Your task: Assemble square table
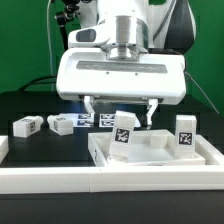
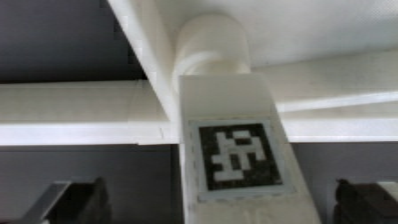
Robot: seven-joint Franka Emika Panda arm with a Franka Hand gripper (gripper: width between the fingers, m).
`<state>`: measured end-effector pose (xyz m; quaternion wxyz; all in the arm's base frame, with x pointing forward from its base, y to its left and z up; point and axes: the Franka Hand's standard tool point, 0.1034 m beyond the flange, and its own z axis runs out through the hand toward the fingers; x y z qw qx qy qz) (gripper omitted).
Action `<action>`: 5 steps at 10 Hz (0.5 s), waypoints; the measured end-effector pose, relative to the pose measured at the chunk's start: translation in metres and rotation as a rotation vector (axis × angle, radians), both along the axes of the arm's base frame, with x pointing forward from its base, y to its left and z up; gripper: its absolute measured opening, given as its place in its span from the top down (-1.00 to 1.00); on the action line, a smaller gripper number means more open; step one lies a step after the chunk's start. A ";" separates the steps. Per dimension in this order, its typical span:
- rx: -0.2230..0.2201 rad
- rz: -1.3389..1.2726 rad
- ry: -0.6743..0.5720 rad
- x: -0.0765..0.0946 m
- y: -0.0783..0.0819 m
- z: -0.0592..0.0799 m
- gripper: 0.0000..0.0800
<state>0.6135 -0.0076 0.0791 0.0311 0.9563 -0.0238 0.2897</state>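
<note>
My pincer (image 1: 122, 112) hung spread on either side of the stubby white plastic tagged leg (image 1: 123, 135), upright at the exterior view's lower centre on the white square rimmed plastic slab (image 1: 160, 148), probably ready to grip and screw it.

The slab (image 1: 160, 152) is plain white. The leg (image 1: 123, 134) standing on it is white with a black-and-white square tag, and so is another leg (image 1: 186, 133) just beside the slab. The table (image 1: 25, 103) under the slab is black, and the backdrop (image 1: 15, 50) behind the slab is green.
</note>
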 end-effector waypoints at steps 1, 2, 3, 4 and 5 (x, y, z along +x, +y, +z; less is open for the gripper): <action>0.000 0.000 0.000 0.000 0.000 0.000 -0.61; 0.000 0.001 0.002 0.000 0.000 0.000 -0.62; 0.001 0.000 0.007 0.000 -0.002 0.002 -0.62; 0.004 0.000 0.006 0.001 -0.002 0.006 -0.62; 0.006 -0.001 0.006 0.003 -0.004 0.010 -0.62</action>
